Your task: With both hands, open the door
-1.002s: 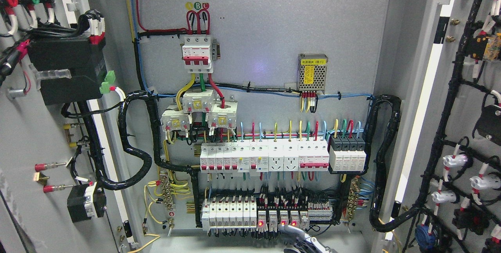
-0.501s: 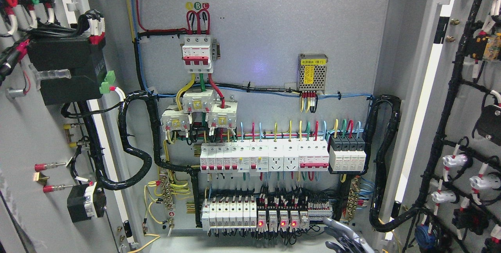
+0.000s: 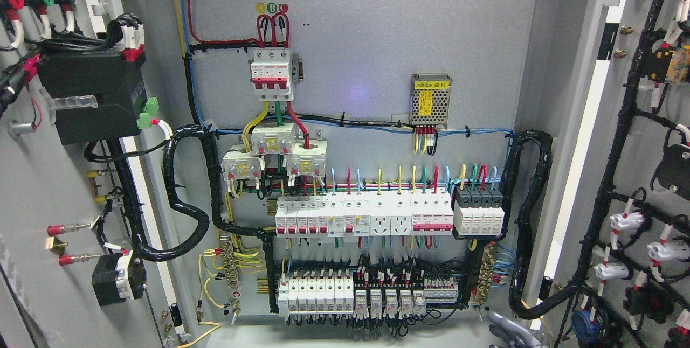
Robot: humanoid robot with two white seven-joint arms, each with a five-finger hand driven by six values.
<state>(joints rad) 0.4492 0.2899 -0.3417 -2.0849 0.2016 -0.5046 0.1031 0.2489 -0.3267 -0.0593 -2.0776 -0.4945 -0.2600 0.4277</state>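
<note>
Grey sheet metal fills the view: a cabinet backplate (image 3: 377, 41) with a fine pebbled finish, and both doors already swung wide. One hand (image 3: 509, 332) shows at the bottom edge, a pale metallic shape of which only the top is visible; I cannot tell whether its fingers are spread or curled, and its arm comes in from the lower right, so I take it for the right. No left hand is in view.

Right of the hand stands the right door (image 3: 620, 138), its inner face toward the camera, hung with black corrugated conduit and small white and black fittings. Far to the hand's left is the left door (image 3: 32, 175), carrying a boxy black unit (image 3: 91, 95). Judging from that, the opening looks essentially done.

Just left of and above the hand run rows of glossy white breakers (image 3: 364, 216) and relays (image 3: 385, 299) fed by thin coloured wires. Close beside it, slightly above, a thick ribbed black loom (image 3: 525, 229) curves down the cabinet's right wall.

The risk is snagging: a hand rising or sliding sideways could catch the loom or the loose wire loops, or knock a breaker lever. Rigid metal door edges are also close, so a careless withdrawal could scrape them.
</note>
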